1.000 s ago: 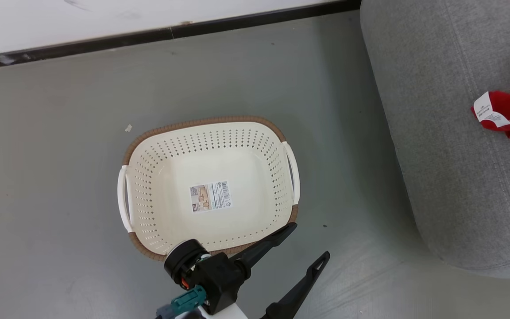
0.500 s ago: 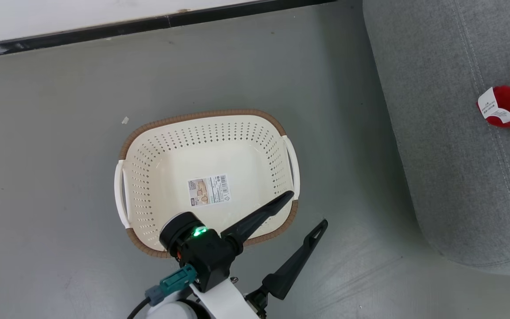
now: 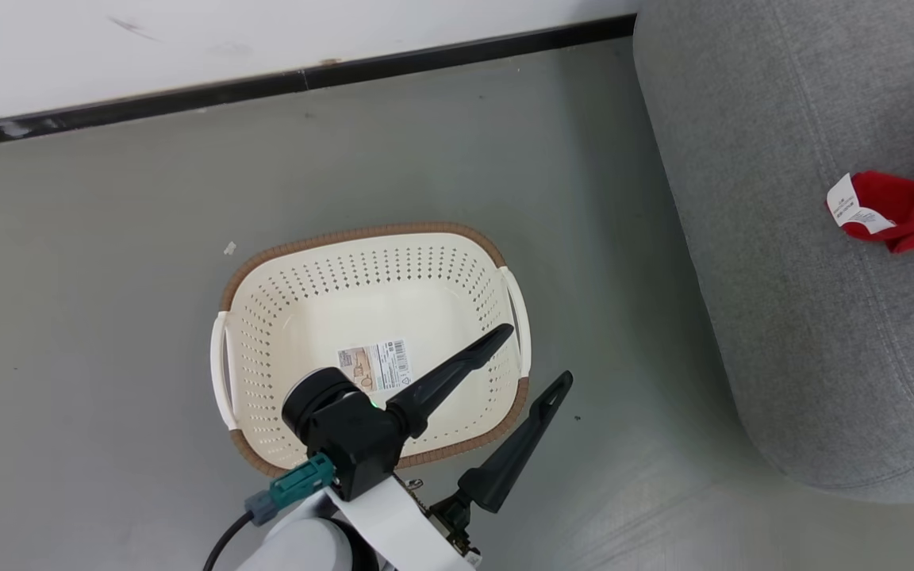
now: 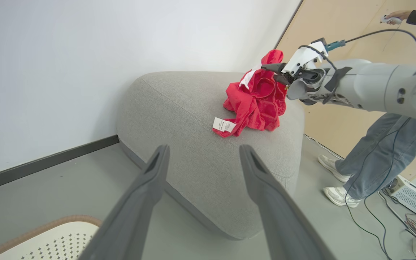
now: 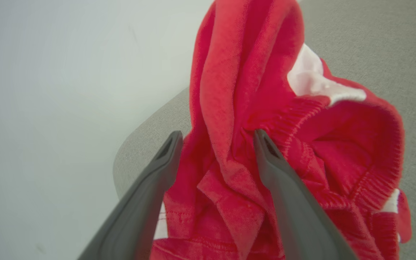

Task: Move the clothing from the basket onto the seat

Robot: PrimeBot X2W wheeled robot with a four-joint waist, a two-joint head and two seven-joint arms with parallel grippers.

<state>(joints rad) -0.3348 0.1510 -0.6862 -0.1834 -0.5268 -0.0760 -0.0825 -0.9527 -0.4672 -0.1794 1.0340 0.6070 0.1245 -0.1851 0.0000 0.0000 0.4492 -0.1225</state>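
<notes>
The left claw [image 3: 533, 354] is hanging wide open over the near rim of the basket [image 3: 362, 233], which is carrying a paper sticker [image 3: 374, 366] on its floor. The right claw [image 5: 217, 134] is standing with its fingers spread and the clothing [image 5: 229, 72] is bunching up between them. The clothing is lying heaped on the seat [image 4: 179, 108], well apart from the basket, its white label [image 4: 224, 125] facing the left claw.
</notes>
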